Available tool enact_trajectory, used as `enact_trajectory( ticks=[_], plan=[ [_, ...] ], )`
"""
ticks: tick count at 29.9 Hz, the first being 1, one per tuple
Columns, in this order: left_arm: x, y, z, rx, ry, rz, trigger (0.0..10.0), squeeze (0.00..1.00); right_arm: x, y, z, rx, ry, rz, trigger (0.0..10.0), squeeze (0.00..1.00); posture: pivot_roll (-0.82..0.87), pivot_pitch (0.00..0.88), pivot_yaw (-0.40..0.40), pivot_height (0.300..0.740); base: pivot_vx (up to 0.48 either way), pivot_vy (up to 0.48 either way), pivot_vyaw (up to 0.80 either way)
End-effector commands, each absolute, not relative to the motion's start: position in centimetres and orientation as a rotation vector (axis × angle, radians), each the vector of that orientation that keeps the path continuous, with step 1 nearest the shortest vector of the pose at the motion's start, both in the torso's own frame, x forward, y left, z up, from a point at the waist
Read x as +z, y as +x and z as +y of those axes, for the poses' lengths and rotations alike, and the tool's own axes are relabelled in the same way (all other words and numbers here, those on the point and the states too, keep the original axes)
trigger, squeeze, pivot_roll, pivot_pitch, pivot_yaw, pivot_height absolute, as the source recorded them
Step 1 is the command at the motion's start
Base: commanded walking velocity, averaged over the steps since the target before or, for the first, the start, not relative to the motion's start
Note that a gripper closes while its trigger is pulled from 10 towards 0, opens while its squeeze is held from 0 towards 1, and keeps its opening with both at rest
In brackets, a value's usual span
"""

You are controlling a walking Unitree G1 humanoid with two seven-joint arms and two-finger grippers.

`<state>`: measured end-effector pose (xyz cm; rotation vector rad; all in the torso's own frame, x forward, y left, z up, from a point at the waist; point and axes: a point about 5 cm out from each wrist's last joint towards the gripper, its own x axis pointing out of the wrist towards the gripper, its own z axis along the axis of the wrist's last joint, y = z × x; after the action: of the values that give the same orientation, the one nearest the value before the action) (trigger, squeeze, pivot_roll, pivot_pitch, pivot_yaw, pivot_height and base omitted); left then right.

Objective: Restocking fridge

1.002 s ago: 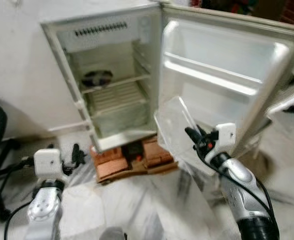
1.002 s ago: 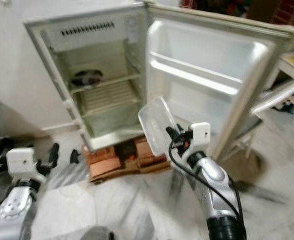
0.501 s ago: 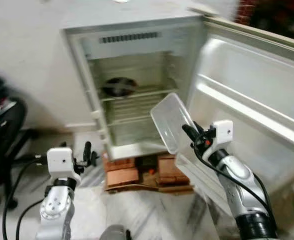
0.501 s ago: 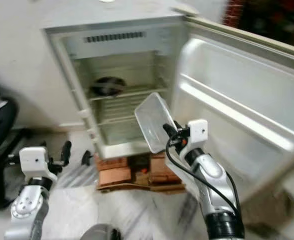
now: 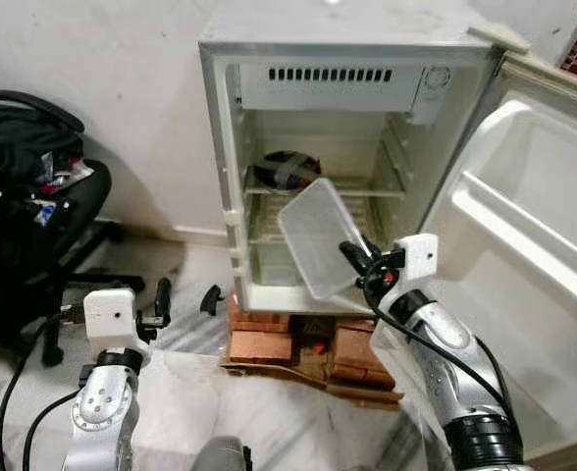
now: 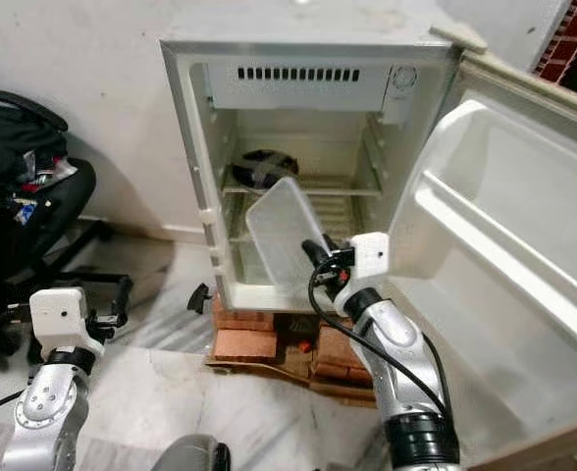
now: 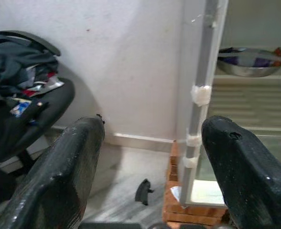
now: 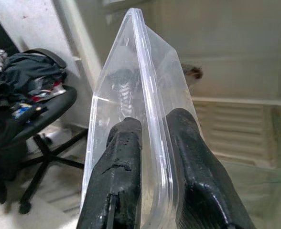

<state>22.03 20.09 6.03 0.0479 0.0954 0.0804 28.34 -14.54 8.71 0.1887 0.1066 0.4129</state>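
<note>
A fridge (image 5: 269,177) stands open on bricks (image 5: 261,343). The right end effector (image 5: 352,257) pinches a clear tub (image 5: 315,238) before the shelves; the left end effector (image 7: 150,157) hangs spread wide, empty.

Your way into the fridge (image 5: 347,167) is open at the front: its door (image 5: 524,285) is swung wide to the right of the cabinet, so it walls off that side. Inside, the upper shelf carries a steel bowl (image 5: 287,169) toward the left, leaving bare shelf to the bowl's right. The space below that shelf looks free, but the clear container (image 5: 318,240) pinched in your right tool (image 5: 352,257) hangs tilted directly before the fridge opening and blocks much of it. Under the fridge, bricks (image 5: 264,339) jut out at floor level. Left of the fridge, a black chair (image 5: 33,216) piled with clothes crowds the wall; your left tool (image 5: 183,297), fingers spread, hangs between it and the fridge
</note>
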Motion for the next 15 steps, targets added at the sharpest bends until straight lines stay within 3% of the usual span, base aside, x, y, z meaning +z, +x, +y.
enact_trajectory(
  ticks=[1, 15],
  plan=[
    [6.13, 22.04, 20.24, 0.083, 0.049, 0.095, 10.0, 0.00, 8.91, 28.60, -14.86, 0.393, 0.180, 0.095, 10.0, 0.00, 0.13, 0.034, -0.005, 0.740, 0.386, 0.285, 0.00],
    [5.99, 22.01, 20.01, 0.066, 0.046, 0.100, 10.0, 0.00, 8.55, 28.50, -15.15, 0.339, 0.166, 0.109, 10.0, 0.00, 0.12, 0.036, -0.005, 0.740, 0.375, 0.291, 0.00]
  ],
)
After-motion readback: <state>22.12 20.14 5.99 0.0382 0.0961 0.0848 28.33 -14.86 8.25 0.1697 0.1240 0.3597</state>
